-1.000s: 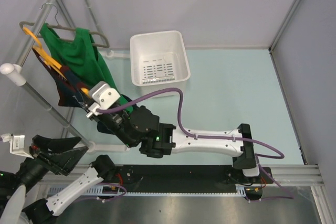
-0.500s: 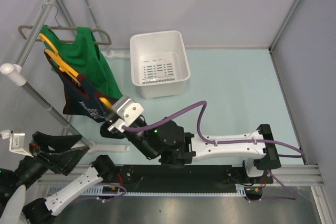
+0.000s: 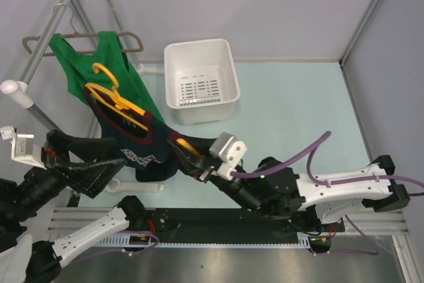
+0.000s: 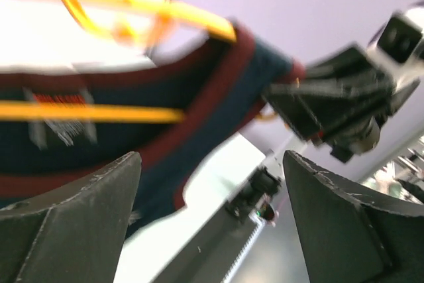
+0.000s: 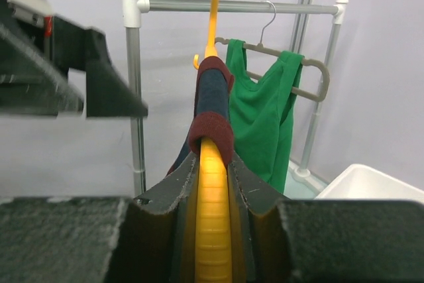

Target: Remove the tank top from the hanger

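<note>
Top view: your green tank top (image 3: 114, 71) is hanging on the grey hanger (image 3: 33, 39), upper left. Left wrist: your left gripper (image 4: 211, 164) is standing released. Right wrist: your right gripper (image 5: 213, 170) is clenching the orange hanger (image 5: 213, 243) under the navy garment (image 5: 213, 97)

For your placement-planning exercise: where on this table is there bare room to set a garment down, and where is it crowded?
Bare: the table right of the white bin, out to the side wall. Crowded: the left, where green tank top, navy garment on its orange hanger, rack, left gripper and right gripper meet.
</note>
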`<state>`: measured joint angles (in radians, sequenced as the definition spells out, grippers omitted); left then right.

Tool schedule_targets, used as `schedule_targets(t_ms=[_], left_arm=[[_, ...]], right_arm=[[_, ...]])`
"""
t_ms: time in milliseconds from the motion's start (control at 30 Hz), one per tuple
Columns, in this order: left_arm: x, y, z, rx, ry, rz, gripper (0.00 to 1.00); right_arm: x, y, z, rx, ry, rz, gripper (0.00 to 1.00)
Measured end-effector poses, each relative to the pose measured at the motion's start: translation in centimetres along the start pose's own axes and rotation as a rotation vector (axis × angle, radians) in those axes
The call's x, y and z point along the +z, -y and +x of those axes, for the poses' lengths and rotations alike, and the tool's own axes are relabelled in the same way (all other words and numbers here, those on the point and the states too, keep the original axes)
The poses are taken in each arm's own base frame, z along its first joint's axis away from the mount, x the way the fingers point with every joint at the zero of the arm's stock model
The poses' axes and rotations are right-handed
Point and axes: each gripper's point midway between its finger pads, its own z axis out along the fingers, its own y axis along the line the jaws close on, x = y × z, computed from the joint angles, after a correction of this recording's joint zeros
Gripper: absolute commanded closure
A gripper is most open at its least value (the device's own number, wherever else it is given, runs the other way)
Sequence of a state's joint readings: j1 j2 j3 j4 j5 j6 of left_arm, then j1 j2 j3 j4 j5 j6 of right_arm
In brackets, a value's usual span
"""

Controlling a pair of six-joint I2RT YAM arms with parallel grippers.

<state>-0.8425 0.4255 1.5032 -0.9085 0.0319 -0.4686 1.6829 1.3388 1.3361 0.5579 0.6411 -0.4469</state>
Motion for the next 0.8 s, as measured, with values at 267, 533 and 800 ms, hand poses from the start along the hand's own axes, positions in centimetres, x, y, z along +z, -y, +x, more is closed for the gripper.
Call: schedule_targets(t_ms=[267,533,800], left_arm=[[3.2,1.8,-6.8,0.087,0.127,-0.008,0.04],[7.5,1.6,-8.2,0.166,0.119,-0.036,0.07],[13.0,-0.8,-3.6,0.211,-0.042,-0.086,0.21]], right_arm=[[-4.6,3.0,-1.1,0.065,0.019,-0.044,1.0],[-6.4,3.5,-0.5,0.092,-0.017,-0.083,1.0],[-6.7,3.0,0.8,0.095,-0.062,-0.096,1.0]])
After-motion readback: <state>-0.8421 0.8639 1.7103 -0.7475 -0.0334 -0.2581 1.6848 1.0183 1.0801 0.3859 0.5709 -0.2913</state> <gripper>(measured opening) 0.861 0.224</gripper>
